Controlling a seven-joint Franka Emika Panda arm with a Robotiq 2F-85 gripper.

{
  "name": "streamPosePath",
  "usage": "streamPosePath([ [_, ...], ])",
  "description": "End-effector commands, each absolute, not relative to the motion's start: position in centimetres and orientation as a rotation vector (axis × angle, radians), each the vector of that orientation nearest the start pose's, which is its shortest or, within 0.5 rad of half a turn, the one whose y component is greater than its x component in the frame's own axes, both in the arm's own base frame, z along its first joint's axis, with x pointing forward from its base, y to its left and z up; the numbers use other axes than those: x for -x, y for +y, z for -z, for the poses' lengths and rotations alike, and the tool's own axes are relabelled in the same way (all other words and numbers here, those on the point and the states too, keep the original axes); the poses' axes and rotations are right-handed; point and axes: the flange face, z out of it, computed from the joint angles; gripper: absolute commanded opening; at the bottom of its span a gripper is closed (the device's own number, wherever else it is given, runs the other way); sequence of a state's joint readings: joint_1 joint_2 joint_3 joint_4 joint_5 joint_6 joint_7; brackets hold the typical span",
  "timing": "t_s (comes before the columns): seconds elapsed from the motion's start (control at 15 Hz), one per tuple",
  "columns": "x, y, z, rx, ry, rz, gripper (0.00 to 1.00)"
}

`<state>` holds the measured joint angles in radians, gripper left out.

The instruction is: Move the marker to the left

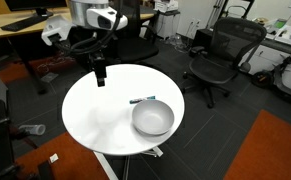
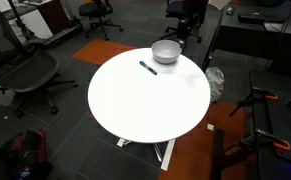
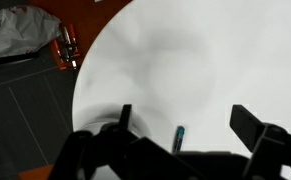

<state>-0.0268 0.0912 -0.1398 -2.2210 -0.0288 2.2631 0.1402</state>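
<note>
The marker (image 1: 141, 100) is a thin dark pen with a teal end, lying on the round white table (image 1: 100, 110) just beside the grey bowl (image 1: 152, 118). It shows in both exterior views (image 2: 147, 68) and in the wrist view (image 3: 178, 137), where its teal tip pokes out between the fingers, low in the picture. My gripper (image 1: 100, 76) hangs above the table, near the marker, and is open and empty. In the wrist view (image 3: 185, 125) its two dark fingers stand wide apart.
The grey bowl (image 2: 166, 52) stands near the table edge close to the marker. Office chairs (image 1: 223, 55) and desks ring the table. A red tool (image 3: 67, 47) and a white bag (image 3: 20, 30) lie on the floor beyond the table rim.
</note>
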Motion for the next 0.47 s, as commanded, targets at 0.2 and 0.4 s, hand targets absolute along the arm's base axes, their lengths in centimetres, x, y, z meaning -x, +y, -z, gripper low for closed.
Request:
streamPosePath([
  [0.2,-50.4,-8.4,-34.1,3.135,0.422,-0.071,1.00],
  [0.4,-50.5,-8.5,-33.6,3.136,0.424,-0.084,1.00],
])
